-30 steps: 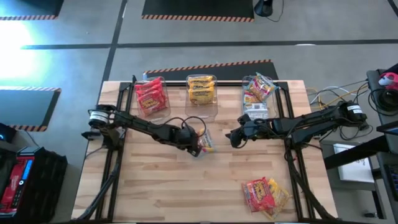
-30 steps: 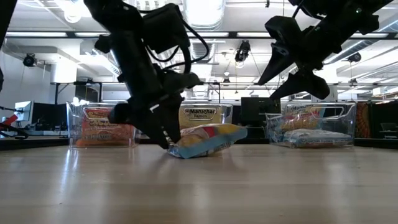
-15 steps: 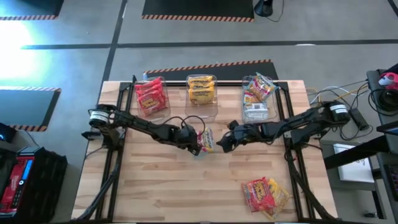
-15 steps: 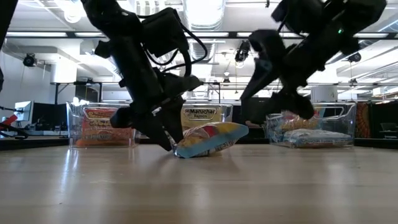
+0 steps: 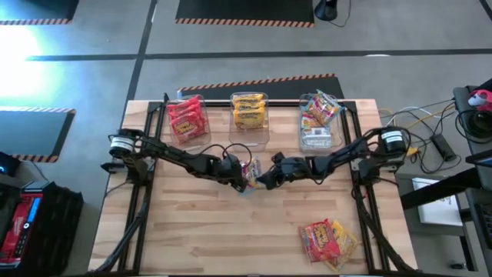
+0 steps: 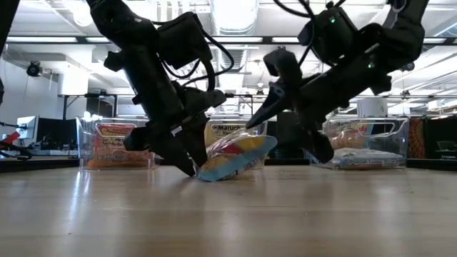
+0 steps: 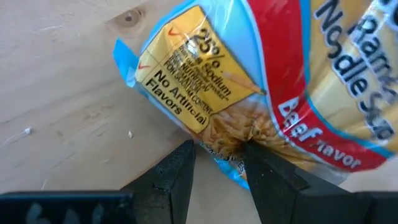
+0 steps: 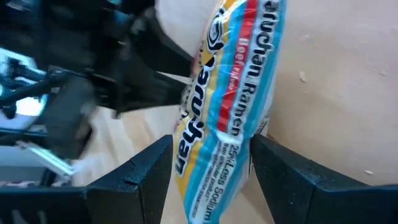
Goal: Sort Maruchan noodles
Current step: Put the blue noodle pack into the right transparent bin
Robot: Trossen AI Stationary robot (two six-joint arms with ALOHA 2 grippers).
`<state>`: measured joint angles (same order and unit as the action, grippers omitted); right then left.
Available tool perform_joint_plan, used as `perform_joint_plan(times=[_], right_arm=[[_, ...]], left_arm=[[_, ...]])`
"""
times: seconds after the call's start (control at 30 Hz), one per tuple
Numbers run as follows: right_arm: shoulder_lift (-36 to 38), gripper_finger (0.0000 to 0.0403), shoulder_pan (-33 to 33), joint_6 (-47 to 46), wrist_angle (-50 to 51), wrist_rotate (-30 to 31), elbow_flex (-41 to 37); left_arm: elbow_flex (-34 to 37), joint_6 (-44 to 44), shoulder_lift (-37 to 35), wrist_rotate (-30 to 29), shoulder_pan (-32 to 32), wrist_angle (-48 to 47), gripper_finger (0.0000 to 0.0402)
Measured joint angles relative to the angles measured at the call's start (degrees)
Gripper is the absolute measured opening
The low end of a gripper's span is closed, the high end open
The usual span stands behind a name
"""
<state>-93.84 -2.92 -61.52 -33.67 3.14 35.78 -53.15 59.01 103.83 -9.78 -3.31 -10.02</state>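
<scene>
Maruchan noodles packet (image 6: 235, 157) sits mid-table, well short of the clear bins (image 5: 249, 115) — left gripper (image 7: 217, 158) pinching one edge, right gripper (image 8: 208, 168) spread wide, straddling its long axis from opposite.

The right gripper (image 5: 264, 178) has swung in from near the bins to the packet (image 6: 235, 155); its open fingers (image 8: 146, 171) now straddle it, opposite the left gripper (image 5: 243, 179).
</scene>
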Motion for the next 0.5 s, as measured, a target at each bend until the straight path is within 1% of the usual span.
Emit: perform_joint_plan(times=[0.2, 0.37, 0.5], right_arm=[[-2.7, 0.0206, 0.2, -0.6, 0.1, 0.5, 0.5], [-2.5, 0.0206, 0.3, 0.7, -0.2, 3.0, 0.7], [-2.2, 0.0206, 0.3, 1.1, 0.2, 3.4, 0.9]], left_arm=[[0.1, 0.0, 0.0, -0.1, 0.0, 0.0, 0.0126], [0.6, 0.0, 0.0, -0.1, 0.0, 0.0, 0.0126], [0.6, 0.0, 0.1, -0.1, 0.0, 0.0, 0.0126]])
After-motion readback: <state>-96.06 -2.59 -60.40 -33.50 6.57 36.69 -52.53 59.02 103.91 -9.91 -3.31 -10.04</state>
